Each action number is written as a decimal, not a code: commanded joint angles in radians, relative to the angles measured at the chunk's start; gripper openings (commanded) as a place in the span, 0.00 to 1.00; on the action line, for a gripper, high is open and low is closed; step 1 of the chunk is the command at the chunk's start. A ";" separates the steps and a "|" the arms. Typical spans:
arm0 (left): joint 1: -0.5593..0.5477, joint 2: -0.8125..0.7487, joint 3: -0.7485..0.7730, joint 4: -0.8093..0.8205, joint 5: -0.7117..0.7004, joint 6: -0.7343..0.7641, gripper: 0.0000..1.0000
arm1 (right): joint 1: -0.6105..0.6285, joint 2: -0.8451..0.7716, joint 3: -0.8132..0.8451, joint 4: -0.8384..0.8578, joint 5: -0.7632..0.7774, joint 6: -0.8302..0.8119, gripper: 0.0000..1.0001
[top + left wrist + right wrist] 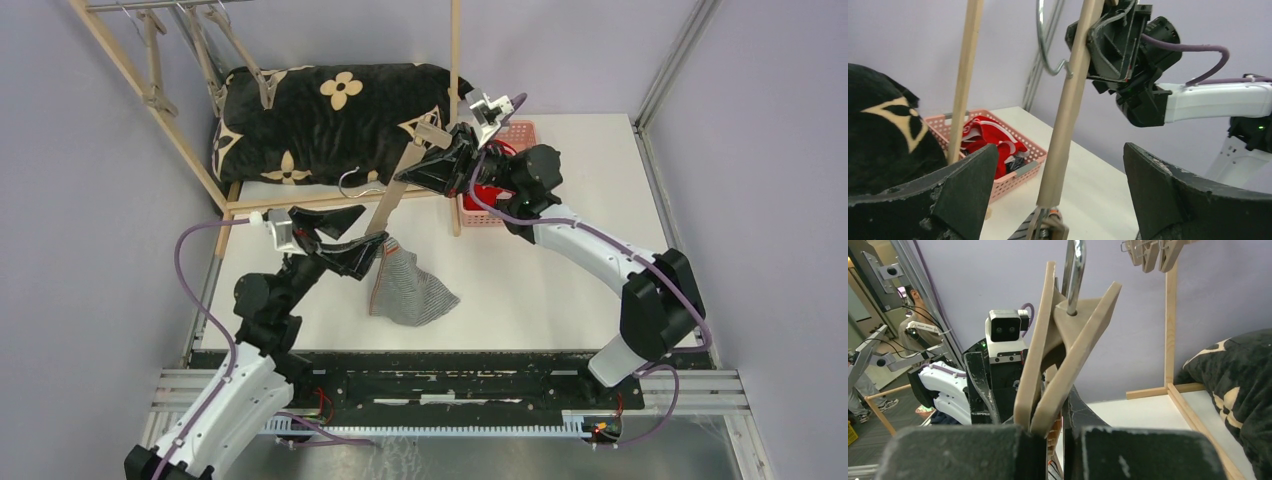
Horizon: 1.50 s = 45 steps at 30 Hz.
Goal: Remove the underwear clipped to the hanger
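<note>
hangers (400, 190): 4 | grey shorts (410, 290) clipped: 1 | red shorts (993, 140) in basket (1008, 184): 1

Underwear (410, 290) at near end of hanger (393, 195); basket (517, 131) to right, cushion (330, 125) behind.

No word, number or brand could be read in any view. The red boxer shorts (993, 137), crumpled in the pink basket (1034, 149), carried white marks that may have been lettering. The folds broke them up, though, and not one letter could be made out. The black cushion (330, 130) bore only beige flower and diamond shapes, with no writing to be read among them.
</note>
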 commanded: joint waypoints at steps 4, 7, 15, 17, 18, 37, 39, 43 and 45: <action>-0.004 -0.105 -0.014 -0.214 -0.068 0.142 1.00 | 0.001 -0.083 0.016 0.043 0.021 -0.027 0.01; -0.003 -0.102 -0.036 -0.209 -0.054 0.132 1.00 | 0.001 -0.087 0.020 0.042 0.027 -0.024 0.01; -0.003 -0.067 -0.047 -0.143 -0.006 0.106 0.61 | 0.001 -0.094 0.022 0.014 0.038 -0.044 0.01; -0.003 -0.074 -0.053 -0.129 -0.012 0.102 0.28 | 0.002 -0.093 0.020 0.001 0.040 -0.051 0.01; -0.004 -0.079 -0.055 -0.128 -0.017 0.103 0.13 | 0.002 -0.092 0.019 -0.002 0.039 -0.054 0.01; -0.003 -0.037 0.103 -0.190 -0.001 0.180 0.79 | 0.002 -0.122 -0.002 -0.047 0.021 -0.077 0.01; -0.003 -0.012 0.110 -0.178 0.014 0.172 0.79 | 0.003 -0.124 -0.001 -0.046 0.022 -0.077 0.01; -0.003 0.031 0.107 -0.121 0.037 0.151 0.72 | 0.006 -0.123 0.004 -0.047 0.021 -0.077 0.01; -0.003 0.056 0.110 -0.103 0.049 0.142 0.71 | 0.009 -0.124 0.005 -0.048 0.021 -0.078 0.01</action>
